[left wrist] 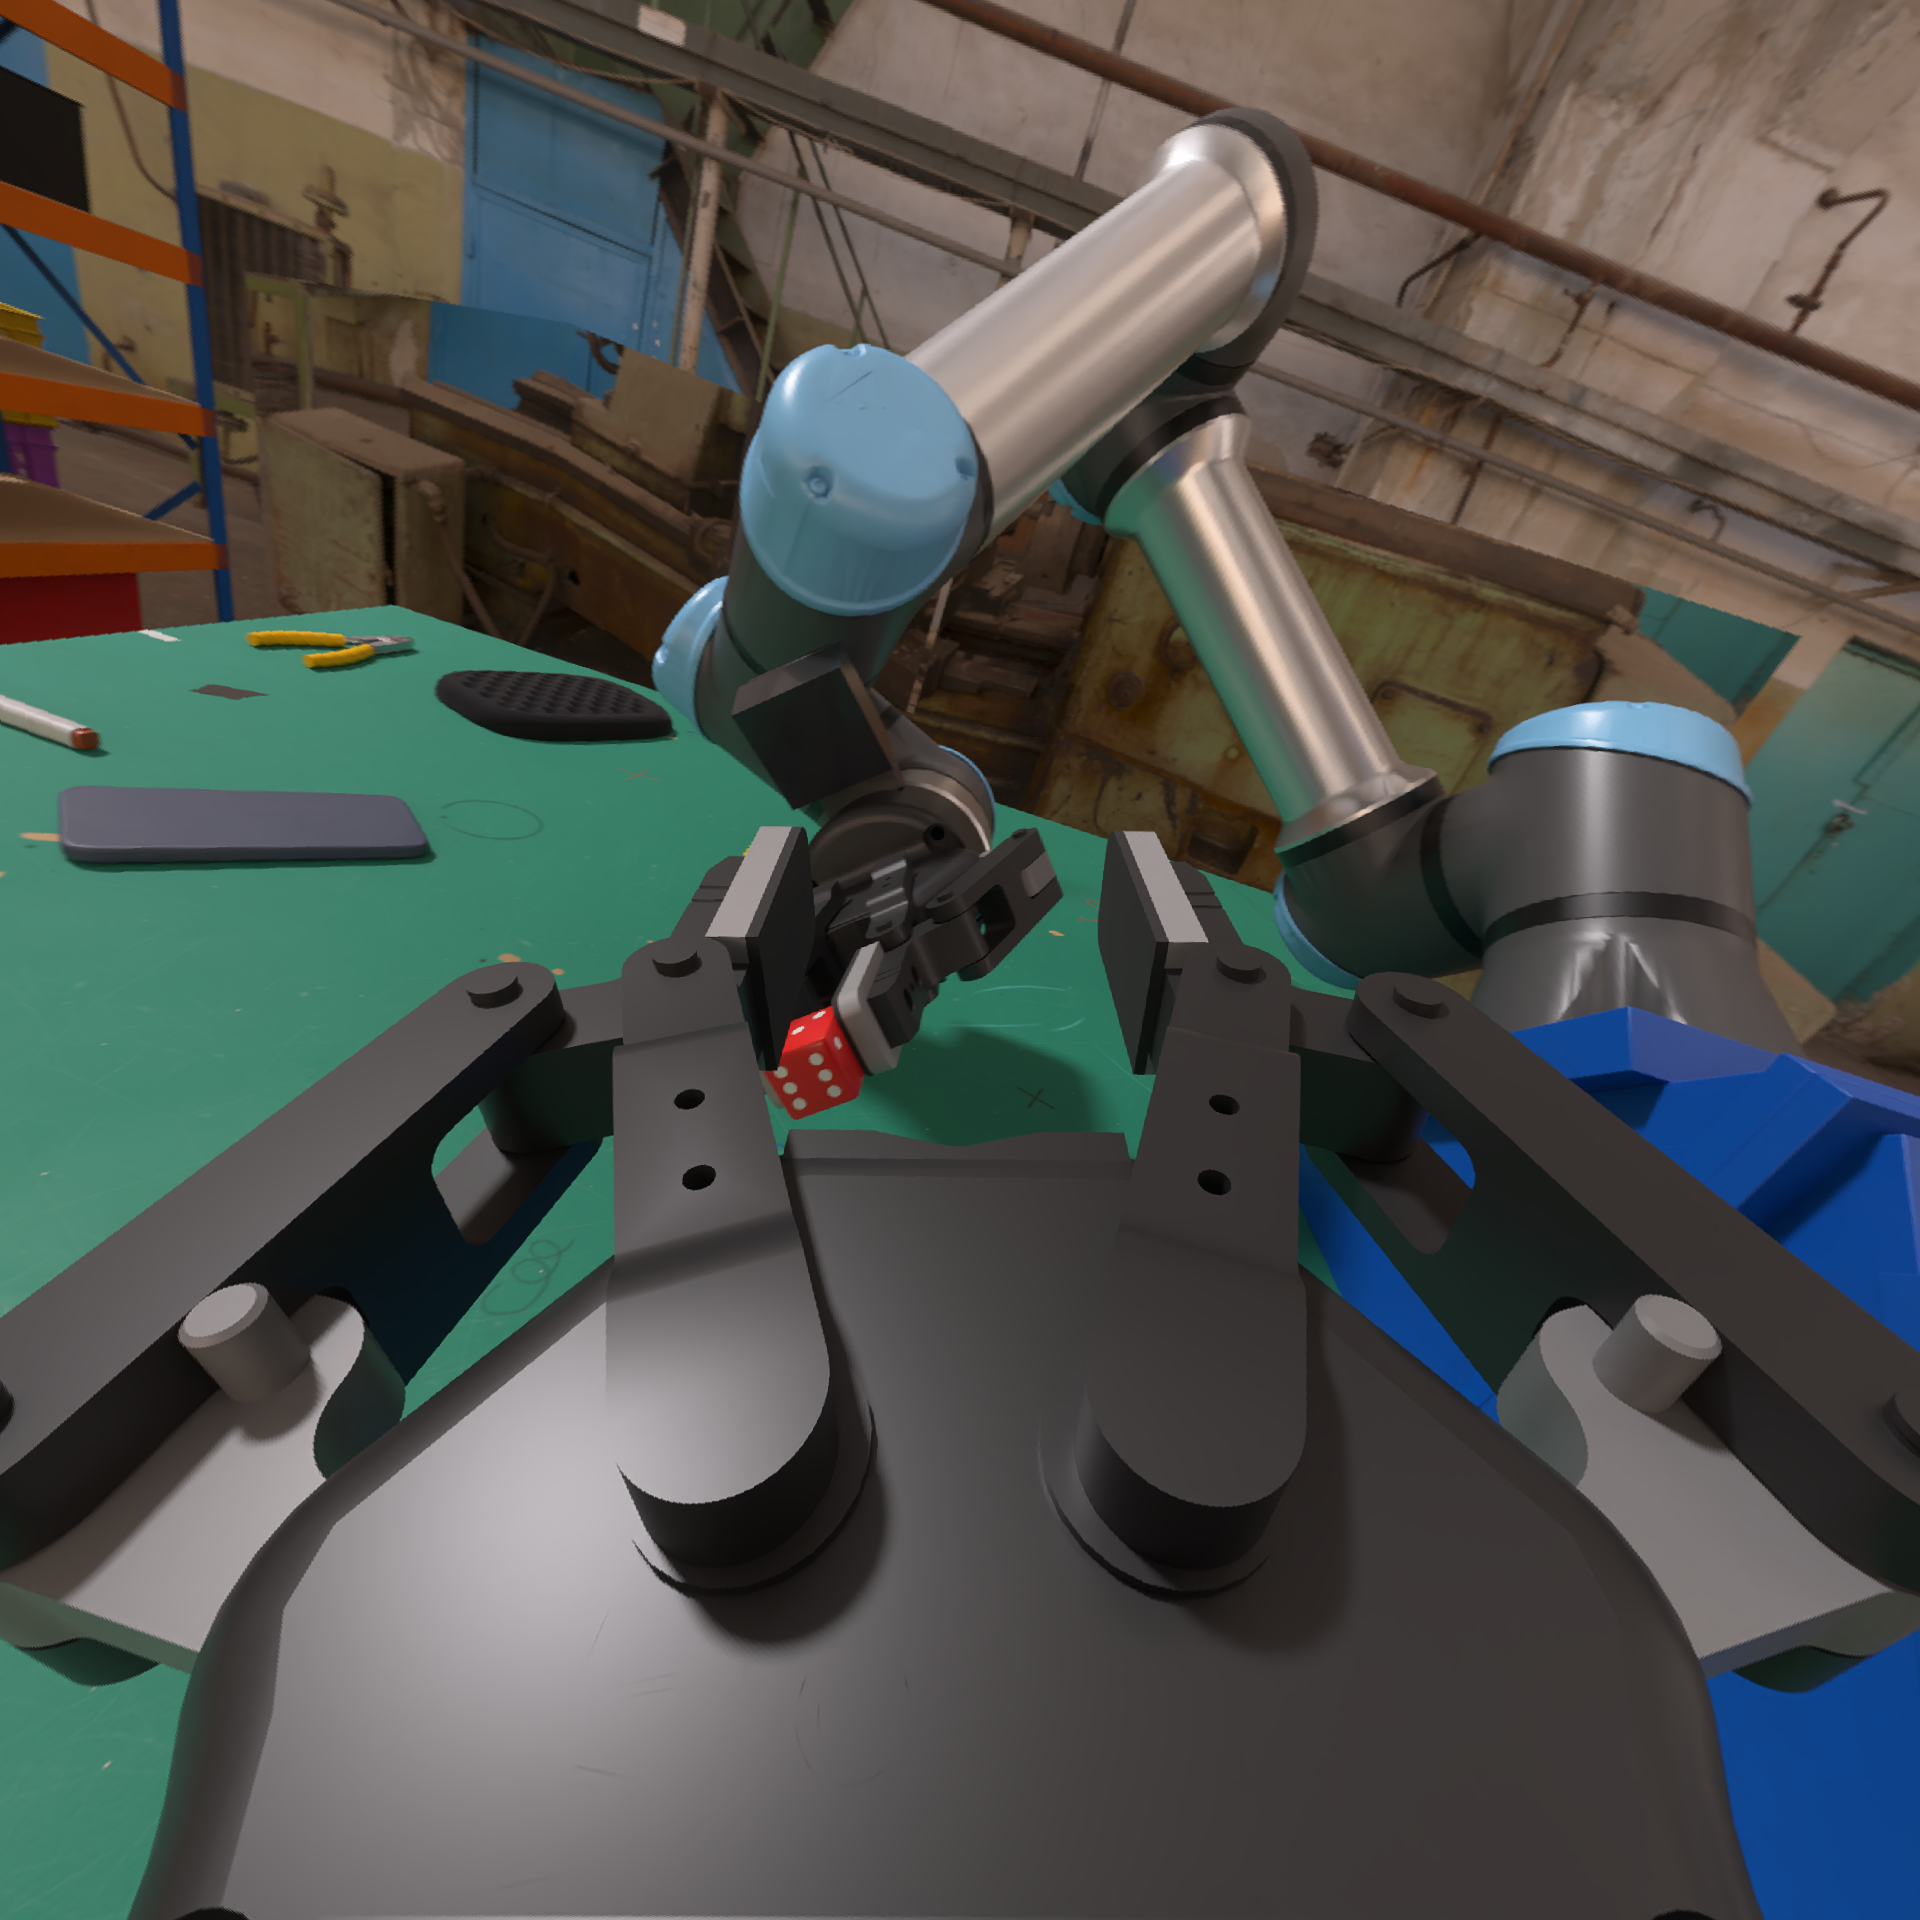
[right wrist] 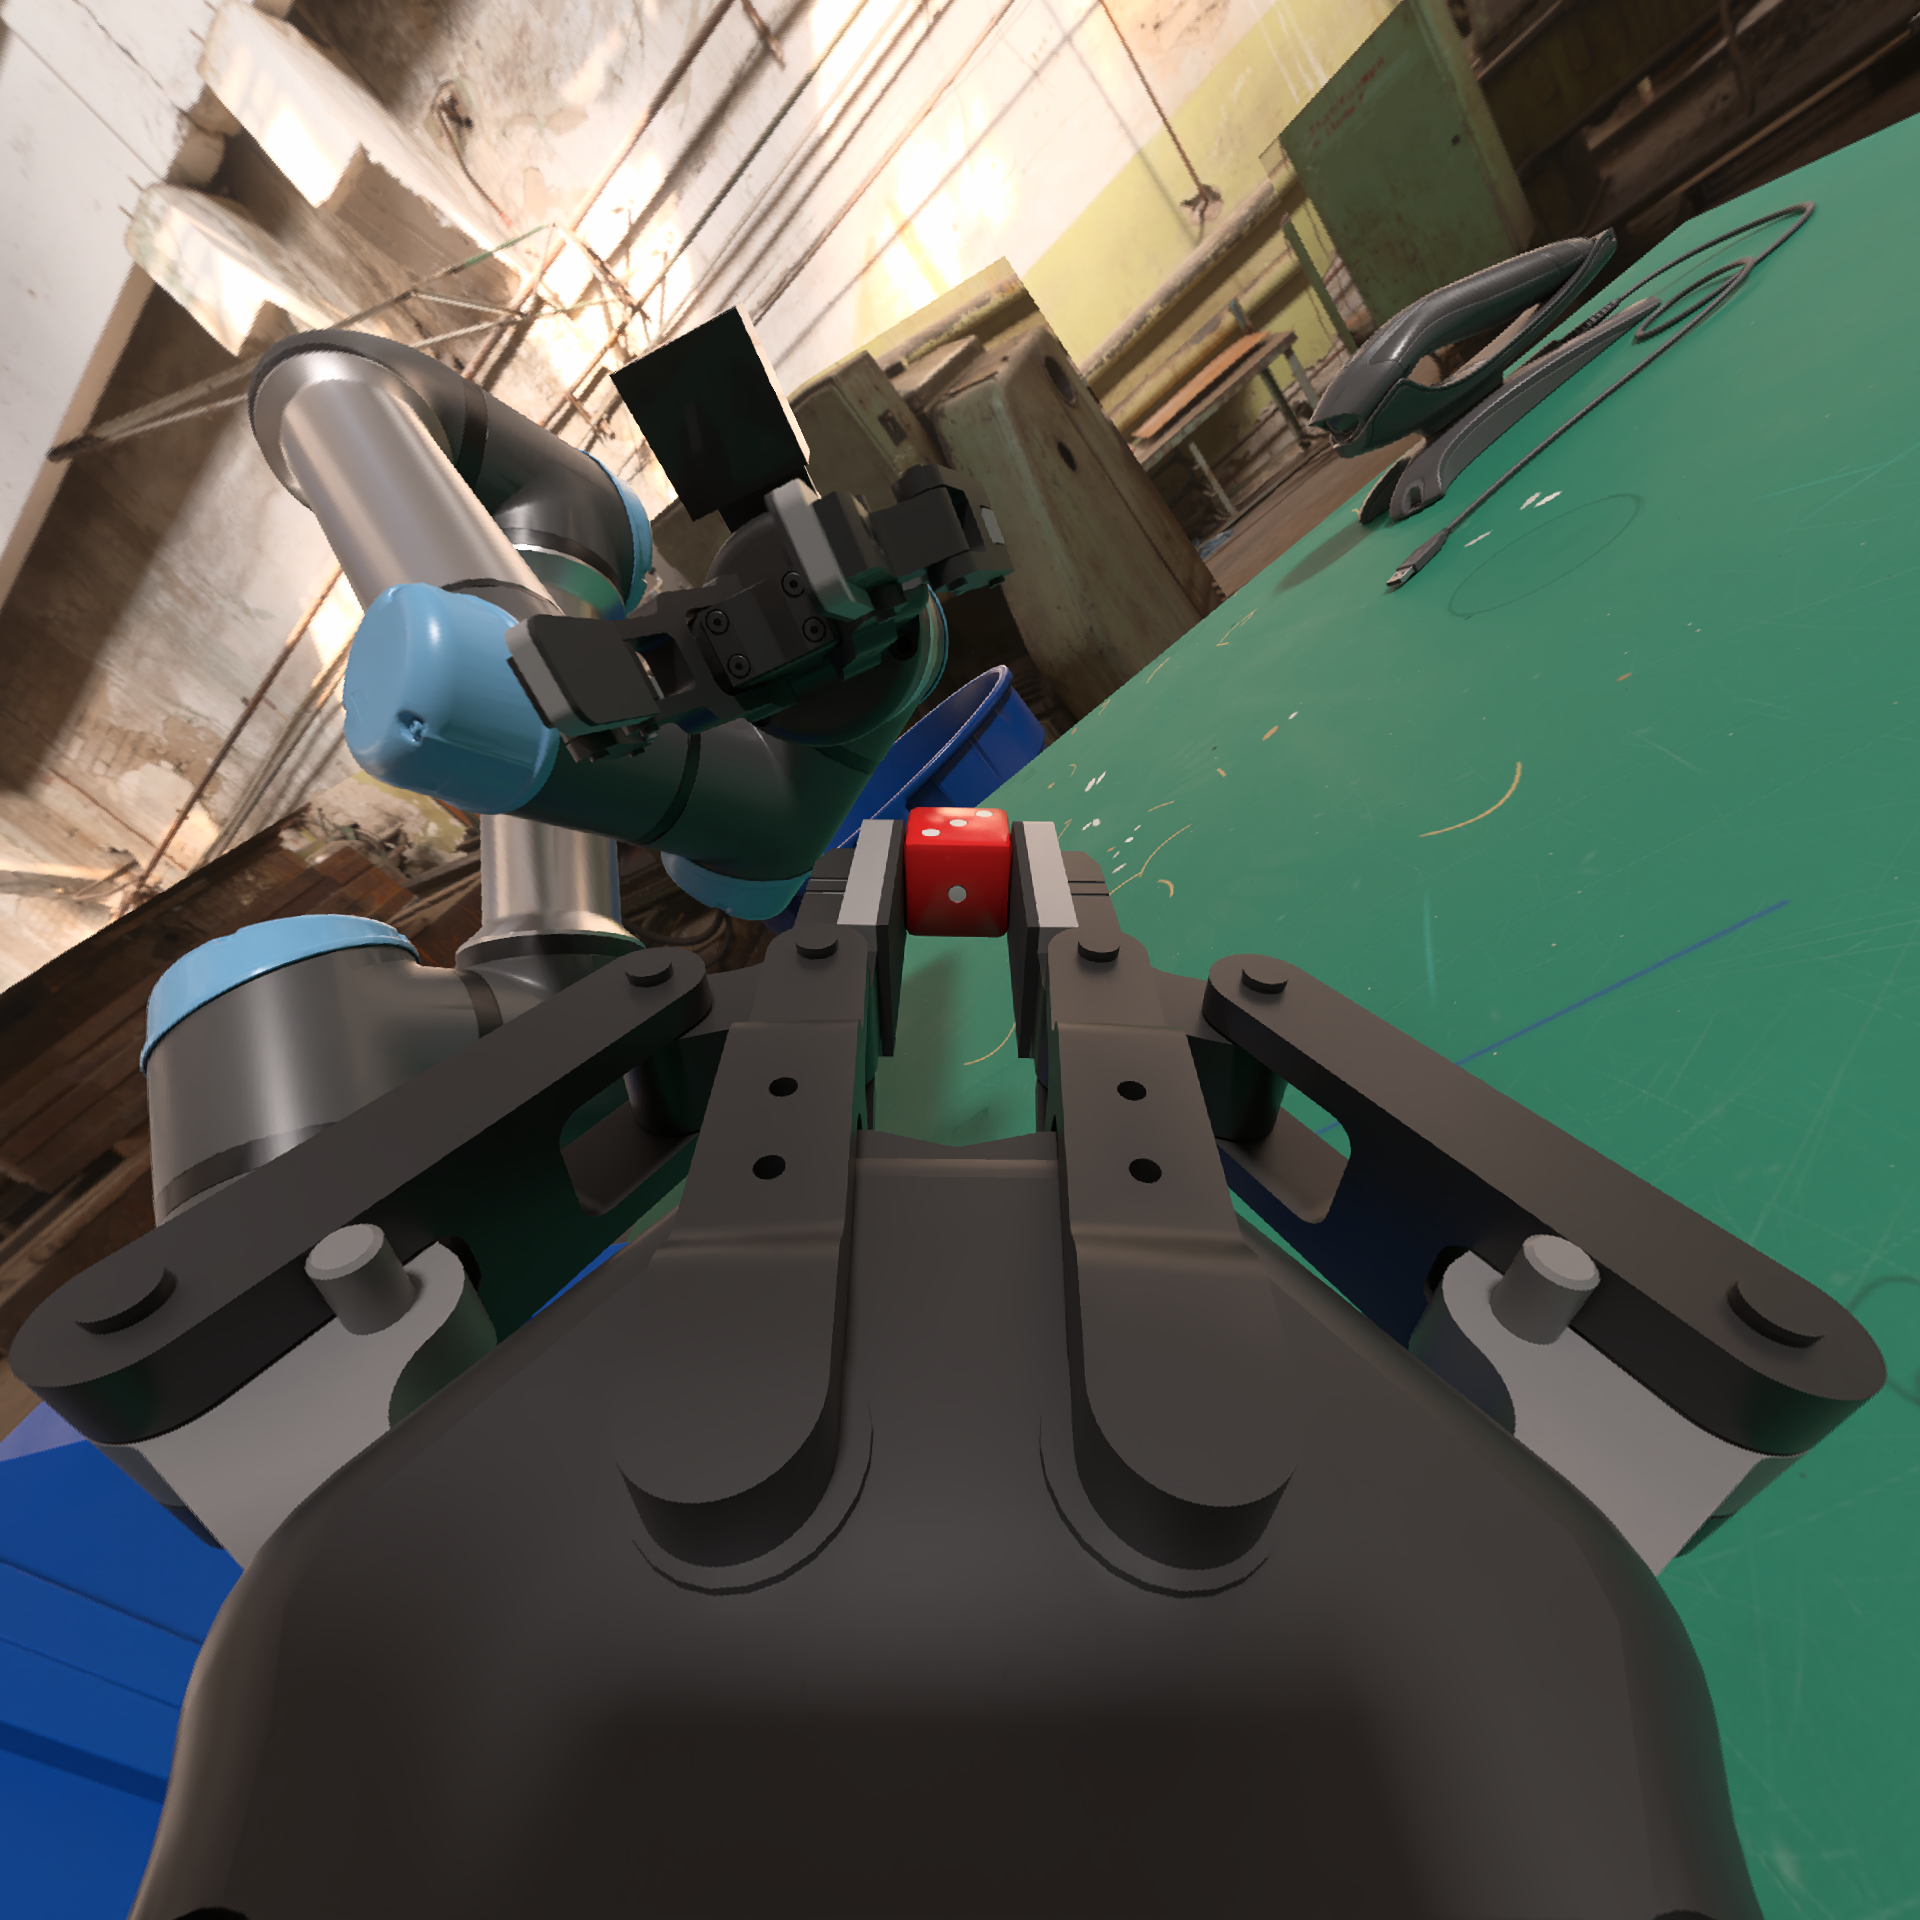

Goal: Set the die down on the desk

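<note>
You see a green desk [left wrist: 312,1039], scuffed and scratched. Take the dark slab phone [left wrist: 244,824] as landmark: beyond it lie a black perforated pad [left wrist: 551,705] and yellow-handled pliers [left wrist: 330,646]; to its left, a white marker [left wrist: 47,723]. In the right wrist view, a grey handheld scanner [right wrist: 1455,343] rests on the desk with its coiled cable [right wrist: 1621,343].

Bright, even light, soft shadows on the desk [left wrist: 312,987], sharp focus, wide-angle bending at edges.

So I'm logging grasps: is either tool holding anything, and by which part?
The right tool holds the red die, its pads pressed on two opposite side faces. The left tool is open and holds nothing.
</note>
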